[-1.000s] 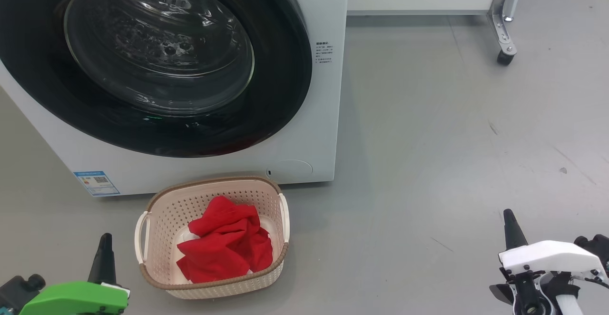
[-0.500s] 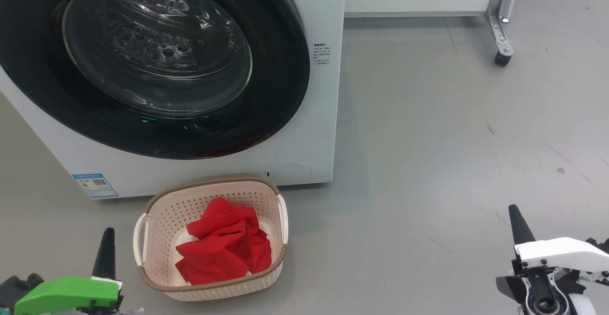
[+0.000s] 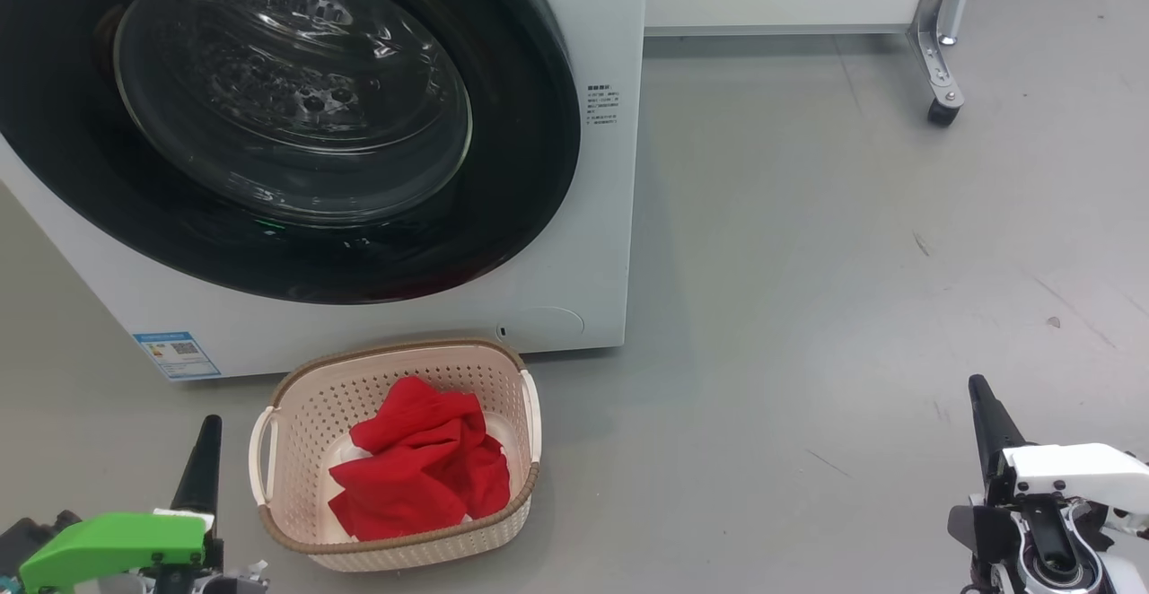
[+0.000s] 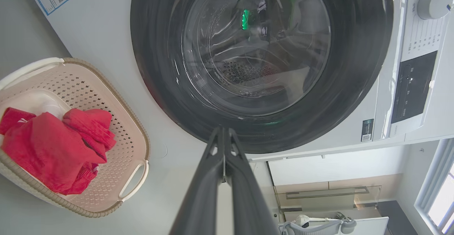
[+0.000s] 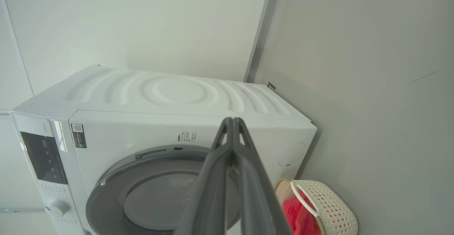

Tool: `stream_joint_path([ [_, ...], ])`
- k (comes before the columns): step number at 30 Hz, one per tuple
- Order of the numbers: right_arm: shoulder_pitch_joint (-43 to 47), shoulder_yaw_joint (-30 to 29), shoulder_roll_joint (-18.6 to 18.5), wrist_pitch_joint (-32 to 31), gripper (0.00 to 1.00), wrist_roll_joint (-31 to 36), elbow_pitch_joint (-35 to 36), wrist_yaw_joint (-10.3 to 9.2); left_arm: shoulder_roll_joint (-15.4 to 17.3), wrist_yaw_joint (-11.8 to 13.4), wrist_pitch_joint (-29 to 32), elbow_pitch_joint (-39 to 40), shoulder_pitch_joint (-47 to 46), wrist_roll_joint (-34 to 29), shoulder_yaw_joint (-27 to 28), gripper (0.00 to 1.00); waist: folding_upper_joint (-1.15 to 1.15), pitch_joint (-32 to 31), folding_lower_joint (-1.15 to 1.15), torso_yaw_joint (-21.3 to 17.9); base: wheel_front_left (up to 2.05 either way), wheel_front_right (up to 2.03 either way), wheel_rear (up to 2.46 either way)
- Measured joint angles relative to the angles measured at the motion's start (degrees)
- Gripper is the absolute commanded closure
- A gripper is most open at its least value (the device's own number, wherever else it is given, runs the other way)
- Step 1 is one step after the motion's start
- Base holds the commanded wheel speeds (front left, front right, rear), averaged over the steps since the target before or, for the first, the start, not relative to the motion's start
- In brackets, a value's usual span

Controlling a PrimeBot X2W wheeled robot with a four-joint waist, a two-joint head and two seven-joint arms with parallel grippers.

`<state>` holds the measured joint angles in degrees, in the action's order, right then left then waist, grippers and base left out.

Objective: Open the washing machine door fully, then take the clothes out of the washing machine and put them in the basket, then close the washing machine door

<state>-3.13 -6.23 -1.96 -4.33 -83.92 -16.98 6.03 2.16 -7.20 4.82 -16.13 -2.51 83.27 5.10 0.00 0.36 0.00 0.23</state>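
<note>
1. The washing machine (image 3: 583, 244) is a white cabinet standing on the grey floor (image 3: 808, 307).
2. The washing machine door (image 3: 512, 172) sits shut, flush against the cabinet front. Its black ring surrounds a clear glass bowl, and the perforated drum shows through the glass.
3. The basket (image 3: 395, 349) stands on the floor just in front of the machine, below the door.
4. The clothes (image 3: 417, 464) lie bunched inside the basket. The red fabric carries a small white mark (image 4: 22, 120), which is too small to read.
5. A blue sticker (image 3: 175, 354) at the lower left corner of the cabinet front bears a QR code and fine print that is not legible.
6. A block of small text (image 3: 602, 104) is printed right of the door. Its characters cannot be made out.
7. In the left wrist view, a dark label with a QR code (image 4: 367, 130) sits beside the black control panel (image 4: 413, 86). The lines of print next to the white dial (image 4: 434, 0) are unreadable.
8. The left jaws are together and hold nothing. The fingers (image 4: 207, 185) point toward the door's lower rim and are apart from the basket.
9. The right jaws are together and hold nothing. The fingers (image 5: 216, 178) are well apart from the basket and the machine.
</note>
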Motion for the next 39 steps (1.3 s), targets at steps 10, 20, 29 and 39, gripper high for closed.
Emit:
stream_joint_path([
  [10, -0.3, -1.5, 0.0, -1.9, 1.0, -7.0, 0.6, 0.66, 0.0, 0.0, 1.8, 0.0, -1.1, 7.4, 0.1, 1.0, 0.0, -0.2, 0.0, -0.2, 0.0, 0.0, 0.0],
  [20, -0.3, -1.6, 0.0, -1.9, 1.0, -7.8, 0.6, 0.94, -0.1, 0.0, 2.2, 0.1, -1.2, 8.1, 0.1, 1.0, 0.0, -0.2, 0.0, -0.2, 0.0, 0.0, 0.0],
  [29, -0.3, -1.6, 0.0, -1.9, 1.0, -7.8, 0.7, 0.94, -0.1, 0.0, 2.2, 0.2, -1.2, 8.1, 0.1, 1.0, 0.0, -0.2, 0.0, -0.2, 0.0, 0.0, 0.0],
  [39, -0.3, -1.6, 0.0, -1.9, 1.0, -7.8, 0.8, 0.96, -0.1, 0.0, 2.2, 0.3, -1.2, 8.1, 0.1, 1.0, 0.0, -0.2, 0.0, -0.2, 0.0, 0.0, 0.0],
])
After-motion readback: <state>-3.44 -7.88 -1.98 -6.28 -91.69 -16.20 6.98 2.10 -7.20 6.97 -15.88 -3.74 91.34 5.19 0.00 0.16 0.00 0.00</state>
